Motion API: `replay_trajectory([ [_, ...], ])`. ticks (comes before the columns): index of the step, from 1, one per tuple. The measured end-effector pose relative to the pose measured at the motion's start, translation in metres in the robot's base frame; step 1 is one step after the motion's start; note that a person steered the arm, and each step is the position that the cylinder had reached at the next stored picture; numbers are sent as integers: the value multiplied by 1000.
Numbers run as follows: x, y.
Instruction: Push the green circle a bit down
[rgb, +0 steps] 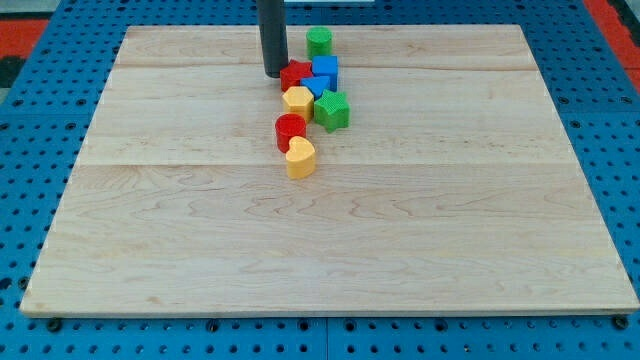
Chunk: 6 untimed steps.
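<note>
The green circle (319, 42) stands near the view's top edge of the wooden board (200, 230), a little right of centre. My tip (274, 74) is down-left of it, apart from it, just left of a red star-like block (294, 74). Below the green circle lies a tight cluster: two blue blocks (324, 72), a yellow block (298, 99) and a green star-like block (332, 110).
A red cylinder (290, 129) and a yellow heart (300, 157) sit below the cluster, touching each other. The board rests on a blue pegboard table (30, 180), with red at the view's top corners.
</note>
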<state>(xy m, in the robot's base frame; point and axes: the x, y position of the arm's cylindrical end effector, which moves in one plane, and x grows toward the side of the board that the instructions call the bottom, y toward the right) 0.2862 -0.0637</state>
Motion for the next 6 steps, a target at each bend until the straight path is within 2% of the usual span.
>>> replay_trajectory([
  [1, 12, -4],
  [2, -17, -31],
  [3, -77, -10],
  [4, -93, 20],
  [6, -82, 98],
])
